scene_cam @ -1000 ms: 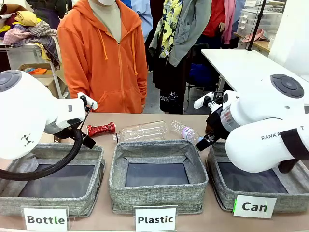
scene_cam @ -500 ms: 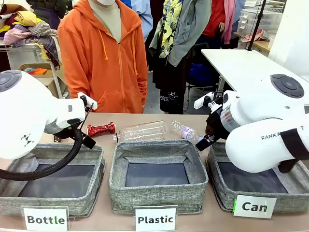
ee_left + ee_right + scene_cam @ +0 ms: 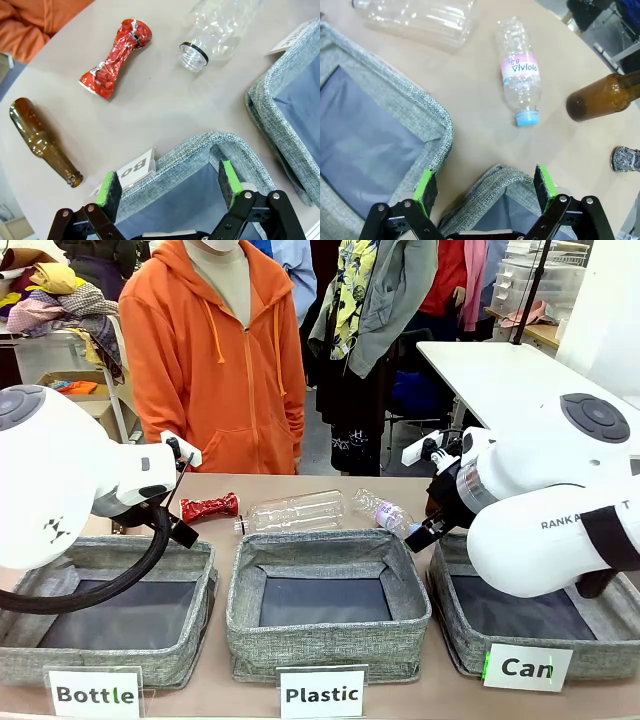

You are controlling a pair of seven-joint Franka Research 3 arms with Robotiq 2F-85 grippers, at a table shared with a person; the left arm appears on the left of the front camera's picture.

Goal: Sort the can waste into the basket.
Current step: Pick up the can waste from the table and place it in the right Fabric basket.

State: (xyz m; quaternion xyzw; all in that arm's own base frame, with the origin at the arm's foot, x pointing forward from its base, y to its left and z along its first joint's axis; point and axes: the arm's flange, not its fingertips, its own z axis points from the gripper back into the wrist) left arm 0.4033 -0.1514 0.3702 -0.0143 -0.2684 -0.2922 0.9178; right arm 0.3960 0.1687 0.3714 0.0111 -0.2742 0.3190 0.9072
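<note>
A flattened shiny red can (image 3: 210, 507) lies on the table behind the left bin, apart from my left gripper (image 3: 168, 185) in the left wrist view, where the can (image 3: 116, 57) sits beyond the bin's rim. That gripper is open and holds nothing. At the right stands the grey basket (image 3: 470, 645) labelled "Can". My right gripper (image 3: 485, 184) is open over the basket's far corner rim (image 3: 495, 175). A dark speckled crushed can (image 3: 625, 159) peeks in at the right edge of the right wrist view.
Grey bins labelled "Bottle" (image 3: 110, 552) and "Plastic" (image 3: 325, 640) stand left and centre. On the table lie a large clear bottle (image 3: 295, 512), a small blue-capped bottle (image 3: 520, 75) and brown glass bottles (image 3: 42, 142) (image 3: 605, 97). A person in an orange hoodie (image 3: 215, 350) stands across the table.
</note>
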